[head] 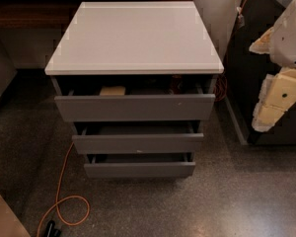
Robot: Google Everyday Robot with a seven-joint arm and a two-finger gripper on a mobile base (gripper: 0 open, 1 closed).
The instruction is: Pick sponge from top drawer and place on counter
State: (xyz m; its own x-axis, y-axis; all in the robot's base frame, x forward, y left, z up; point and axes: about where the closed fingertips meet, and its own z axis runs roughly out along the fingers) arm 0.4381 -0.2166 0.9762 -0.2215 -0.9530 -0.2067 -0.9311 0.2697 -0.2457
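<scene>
Speckled dark floor point(227, 201) fills most of the view. One grey cabinet stands mid-frame, capped by the white glossy counter point(138, 38). There are three grey drawers, all pulled out part way: the top drawer point(135, 107), a middle drawer point(138, 143) and a bottom drawer point(139, 169). One dark unit point(241, 83) stands right of the cabinet.

One gripper point(272, 105), cream and yellowish, hangs at the right edge in front of that unit. It is level with the top drawer and well apart from the cabinet. Released or clenched: released.

One orange cable point(64, 201) loops on the floor at lower left.

One sponge point(112, 90), pale yellow, lies inside the top drawer, left of centre. It is just behind the drawer front and under the counter's front edge, with its lower part hidden by that front.
</scene>
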